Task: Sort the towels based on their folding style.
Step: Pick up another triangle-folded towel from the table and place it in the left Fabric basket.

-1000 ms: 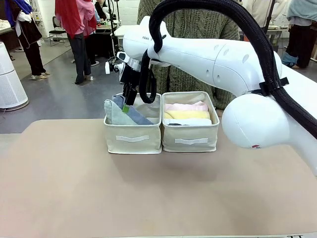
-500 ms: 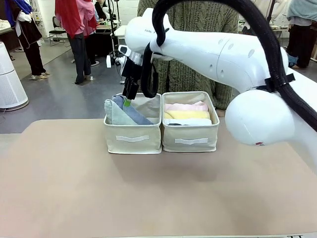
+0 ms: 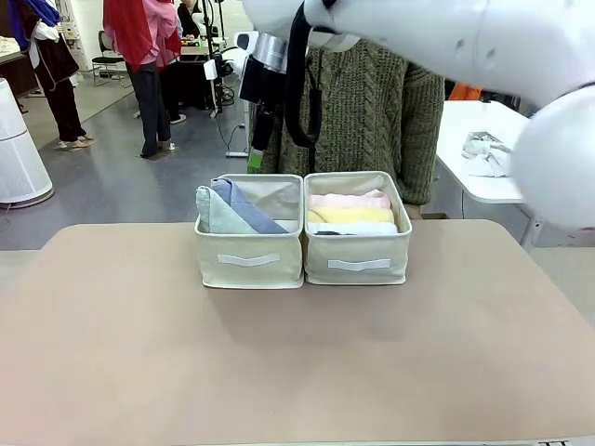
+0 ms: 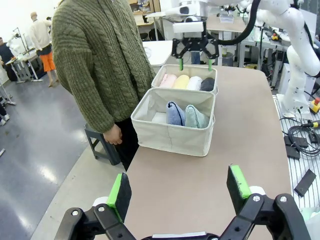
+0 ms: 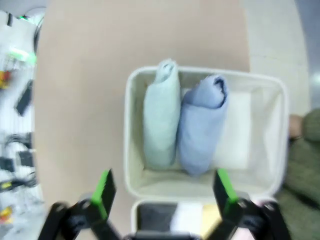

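Two beige bins stand side by side at the table's far edge. The left bin (image 3: 249,258) holds the pale teal cone towel (image 3: 217,215) and the periwinkle-blue cone towel (image 3: 247,210). In the right bin (image 3: 358,263) lie the pink roll (image 3: 349,200), yellow roll (image 3: 351,215), white roll (image 3: 353,228) and a sliver of the dark grey roll (image 4: 207,83). My right gripper (image 3: 257,156) hangs open and empty high above the left bin, looking down on teal (image 5: 162,120) and blue (image 5: 202,122). My left gripper (image 4: 179,187) is open and empty, well off to the side of the bins.
A person in a green knit sweater (image 3: 372,111) stands right behind the bins, one hand (image 4: 114,135) hanging by the table edge. A grey-white cloth bundle (image 3: 483,153) lies on a white table at the back right. Bare tan tabletop (image 3: 297,362) stretches in front of the bins.
My right arm has lifted up and away from the left bin, its gripper rising empty from just above the blue cone towel to well above the bins. The towels stayed put.
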`<action>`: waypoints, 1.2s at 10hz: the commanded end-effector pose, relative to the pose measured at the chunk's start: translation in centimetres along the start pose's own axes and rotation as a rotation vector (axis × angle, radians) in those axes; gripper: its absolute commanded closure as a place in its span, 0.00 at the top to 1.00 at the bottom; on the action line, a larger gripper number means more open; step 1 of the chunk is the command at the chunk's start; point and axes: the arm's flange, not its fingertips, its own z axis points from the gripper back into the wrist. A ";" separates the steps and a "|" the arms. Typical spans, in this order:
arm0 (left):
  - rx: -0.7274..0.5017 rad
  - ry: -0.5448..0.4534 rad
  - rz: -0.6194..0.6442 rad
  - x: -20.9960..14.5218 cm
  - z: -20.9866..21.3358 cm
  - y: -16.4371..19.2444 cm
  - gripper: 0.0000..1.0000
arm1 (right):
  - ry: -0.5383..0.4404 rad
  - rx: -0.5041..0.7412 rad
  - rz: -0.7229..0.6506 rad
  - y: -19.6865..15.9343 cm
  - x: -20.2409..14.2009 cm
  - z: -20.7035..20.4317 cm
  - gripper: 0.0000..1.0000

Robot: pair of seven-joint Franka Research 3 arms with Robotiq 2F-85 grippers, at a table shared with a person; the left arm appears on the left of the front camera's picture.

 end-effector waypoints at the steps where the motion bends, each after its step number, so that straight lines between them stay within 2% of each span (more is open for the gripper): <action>1: 0.010 0.009 0.004 0.1 -0.2 -0.3 1.00 | -0.001 -0.052 -0.098 9.4 -6.9 -1.1 1.00; 3: 0.010 0.009 0.004 0.1 -0.2 -0.3 1.00 | -0.044 -0.105 -0.176 12.3 -10.1 0.7 1.00; 5: 0.010 0.009 0.004 0.1 -0.2 -0.3 1.00 | -0.086 -0.153 -0.200 13.4 -12.1 1.9 1.00; 8: 0.010 0.009 0.004 0.1 -0.2 -0.3 1.00 | -0.094 -0.160 -0.166 12.5 -12.1 2.0 1.00; 9: 0.010 0.009 0.004 0.1 -0.2 -0.3 1.00 | -0.064 -0.157 -0.219 13.1 -12.2 3.1 1.00; 12: 0.010 0.009 0.004 0.1 -0.2 -0.3 1.00 | -0.064 -0.157 -0.219 13.1 -12.2 3.1 1.00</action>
